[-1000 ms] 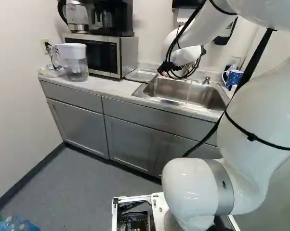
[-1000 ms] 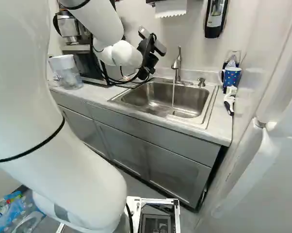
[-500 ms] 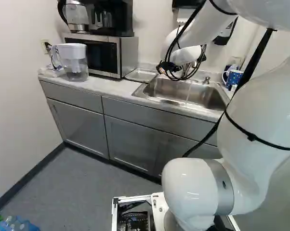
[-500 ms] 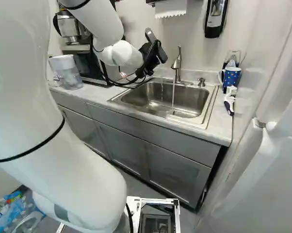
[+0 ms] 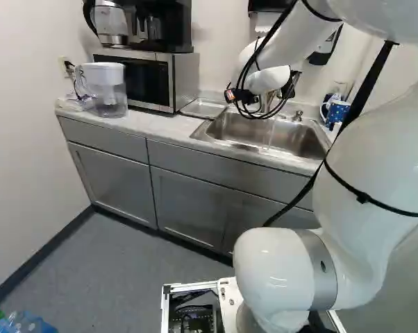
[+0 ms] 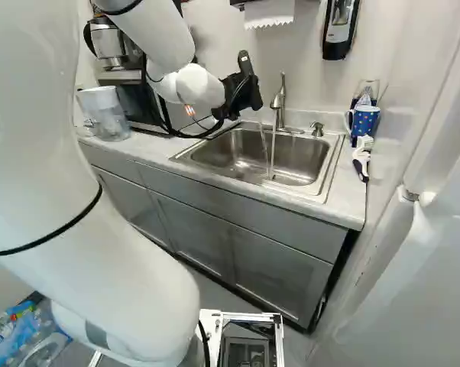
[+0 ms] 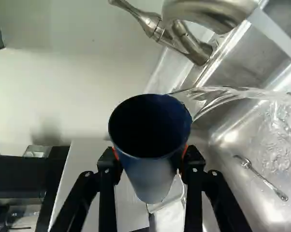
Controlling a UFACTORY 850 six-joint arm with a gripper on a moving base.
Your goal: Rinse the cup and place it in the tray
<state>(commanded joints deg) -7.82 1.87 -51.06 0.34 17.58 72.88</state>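
Note:
The gripper [image 6: 245, 90] is at the end of the arm, left of the faucet and above the sink's back left part in the right base view. In the wrist view, the gripper [image 7: 150, 159] is shut on the dark blue cup [image 7: 150, 181], an orange pad against each side. The cup is tipped, and water pours over its rim into the sink [image 6: 215, 153]. In the base views I cannot make the cup out. A metal tray [image 5: 203, 109] lies between sink and microwave.
Water runs from the faucet [image 6: 279, 101] close beside the gripper. A spoon [image 7: 261, 179] lies in the sink. Right of the sink are a spotted blue mug [image 6: 364, 120] and a brush [image 6: 361, 159]. Left stand the microwave [image 5: 150, 80] and a water pitcher [image 5: 108, 90]. A soap dispenser [image 6: 341, 29] hangs above.
The wrist has turned, tilting the gripper and the held cup over the sink. A second stream has appeared beside the faucet's and grown. The base has stayed put.

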